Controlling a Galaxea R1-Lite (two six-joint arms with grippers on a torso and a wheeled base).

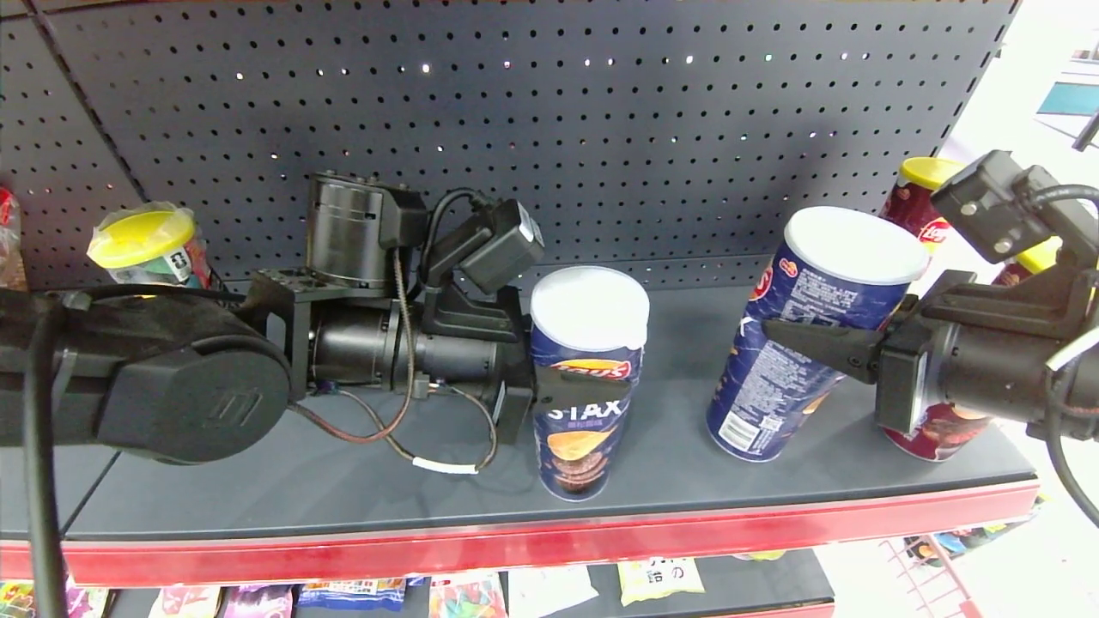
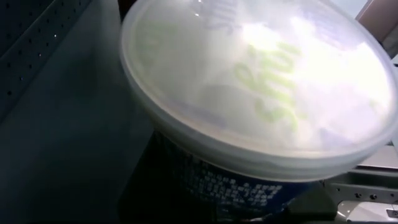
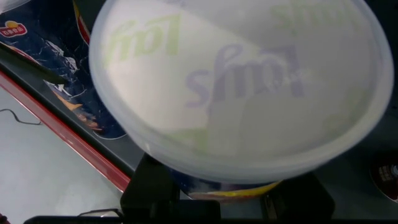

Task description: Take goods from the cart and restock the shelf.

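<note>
Two blue chip cans with white lids are over the grey shelf [image 1: 361, 489]. The left can [image 1: 584, 429] stands upright near the shelf's front edge, and my left gripper [image 1: 592, 365] is shut around its middle from the left. Its lid [image 2: 261, 81] sits close under the left wrist camera. The right can [image 1: 798, 378] leans with its top toward the right, its base down at the shelf. My right gripper [image 1: 807, 330] is shut on it from the right. That can's lid [image 3: 242, 81] is close in the right wrist view, with the left can [image 3: 43, 50] beyond it.
Red cans with yellow lids [image 1: 923, 202] stand behind and under my right gripper at the shelf's right end. A yellow-lidded can [image 1: 146, 245] stands at the back left. A pegboard wall [image 1: 549, 120] backs the shelf, whose front lip is red [image 1: 515, 541]. Snack bags [image 1: 464, 596] lie on the shelf below.
</note>
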